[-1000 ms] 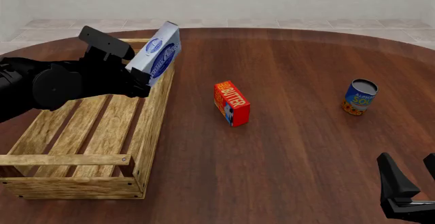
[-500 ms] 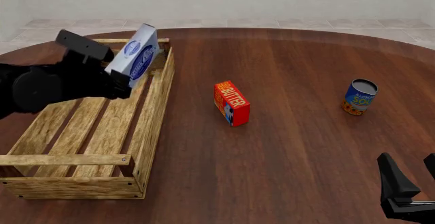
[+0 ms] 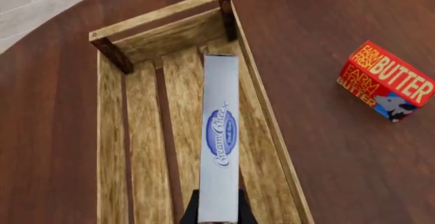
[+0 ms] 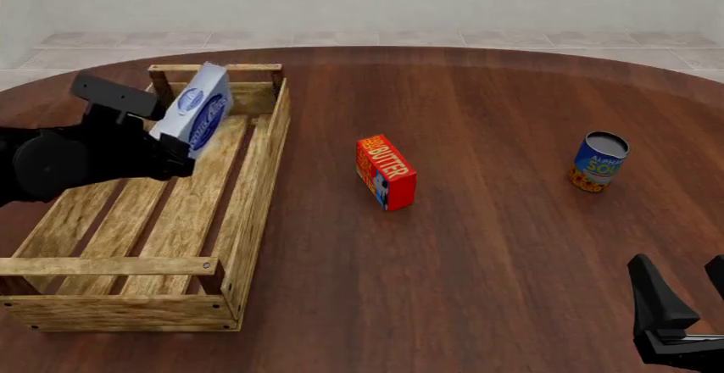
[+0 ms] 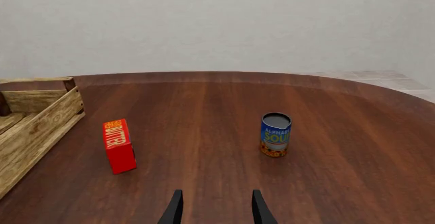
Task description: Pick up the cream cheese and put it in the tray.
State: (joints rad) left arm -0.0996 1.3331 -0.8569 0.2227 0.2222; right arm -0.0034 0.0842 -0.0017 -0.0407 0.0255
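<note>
The cream cheese (image 4: 195, 108) is a white-and-pale-blue box with a dark blue oval logo. My left gripper (image 4: 169, 146) is shut on it and holds it tilted above the far part of the tray (image 4: 256, 212), a long crate of light wooden slats at the left. In the left wrist view the cream cheese (image 3: 219, 137) hangs over the tray's slats (image 3: 180, 112), with my left gripper (image 3: 217, 215) on its near end. My right gripper (image 4: 687, 301) is open and empty at the near right; it shows open in the right wrist view (image 5: 213, 208).
A red-orange butter box (image 4: 386, 171) stands on the table's middle, also in the wrist views (image 3: 386, 87) (image 5: 119, 146). A blue soup can (image 4: 598, 161) stands at the right, seen in the right wrist view (image 5: 275, 134) too.
My left gripper has carried the cream cheese leftward and lower, from over the tray's right rail to above its inner slats. The right arm has not moved.
</note>
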